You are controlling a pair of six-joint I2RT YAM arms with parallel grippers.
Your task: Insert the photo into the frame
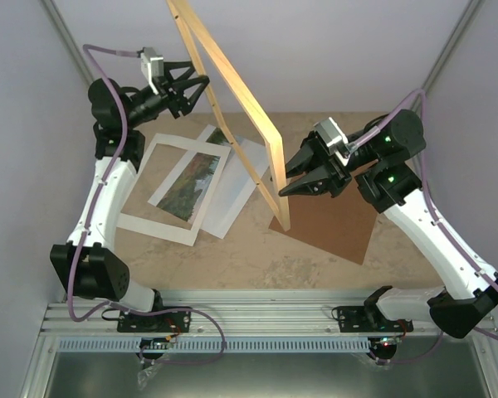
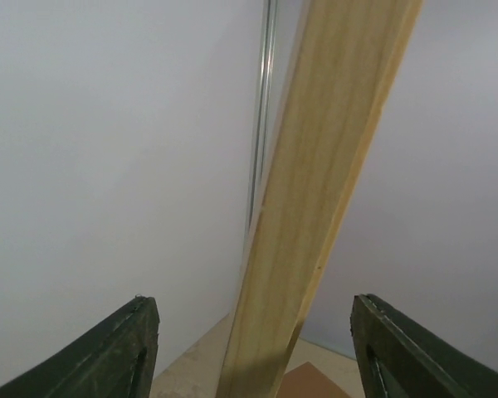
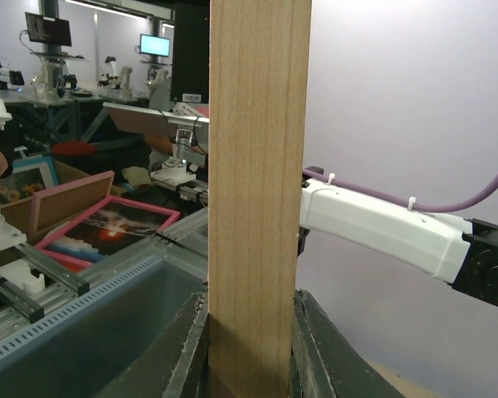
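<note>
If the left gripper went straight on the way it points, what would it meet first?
The frame: its slat stands between the left gripper's open fingers, right in line, though how far ahead is unclear.

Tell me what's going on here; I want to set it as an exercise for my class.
The right gripper is clamped on one slat of the frame and holds it upright on its edge above the table. The left gripper is open around the far slat, its fingers not touching it. The photo lies flat under the mat, not yet in the frame.
</note>
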